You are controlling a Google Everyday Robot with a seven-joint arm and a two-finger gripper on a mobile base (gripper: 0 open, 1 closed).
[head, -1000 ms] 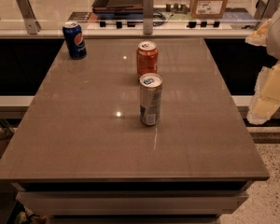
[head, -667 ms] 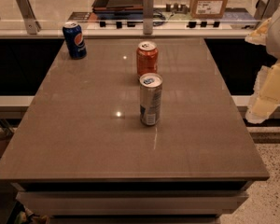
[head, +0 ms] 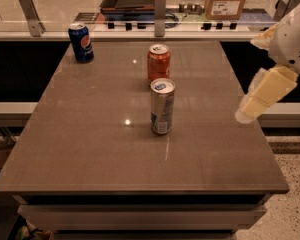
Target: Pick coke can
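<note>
Camera view shows my gripper (head: 257, 100) hanging just past the right edge of the counter (head: 80, 139), holding nothing. It is spread open. The pick is not started. The coke can (head: 158, 63) stands well to its left, toward the back edge, just behind the tall silver can (head: 162, 106).

Coke can (head: 158, 62) upright mid-table (head: 85, 139); slim silver can (head: 162, 106) just in front. Pepsi can (head: 80, 42) far-left corner. Gripper (head: 244, 114) hovers at right edge.
</note>
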